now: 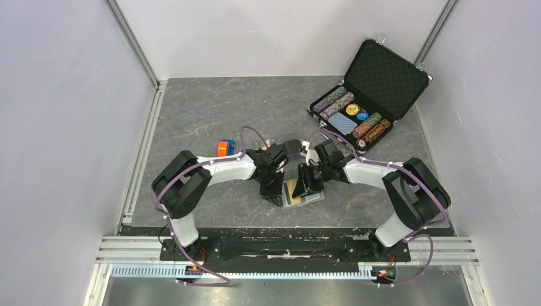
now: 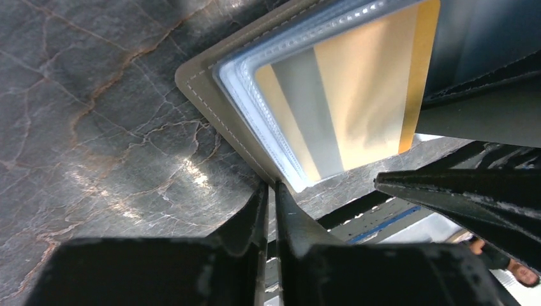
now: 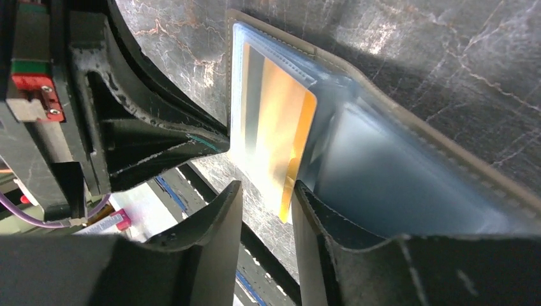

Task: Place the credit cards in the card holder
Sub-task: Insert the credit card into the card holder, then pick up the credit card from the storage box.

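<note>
The grey-taupe card holder [image 1: 307, 199] lies open on the table near the front edge. The orange-tan credit card [image 2: 363, 83] sits partly in its clear sleeve, one end sticking out. My left gripper [image 2: 273, 188] is shut, tips at the corner of the holder [image 2: 204, 83]; it shows in the top view [image 1: 274, 191]. My right gripper [image 3: 266, 188] is open, and a corner of the orange card [image 3: 274, 121] lies between its fingers, by the right one. The holder's pale blue-grey inside [image 3: 408, 185] lies behind that finger. The right gripper also shows in the top view [image 1: 305, 183]. No black cards show.
An open black poker-chip briefcase [image 1: 383, 76] with chips and a blue deck stands at the back right. A clear plastic tray [image 1: 292, 148] lies just behind the grippers. An orange and blue object [image 1: 224, 148] lies left of them. The table's front edge and rail are close by.
</note>
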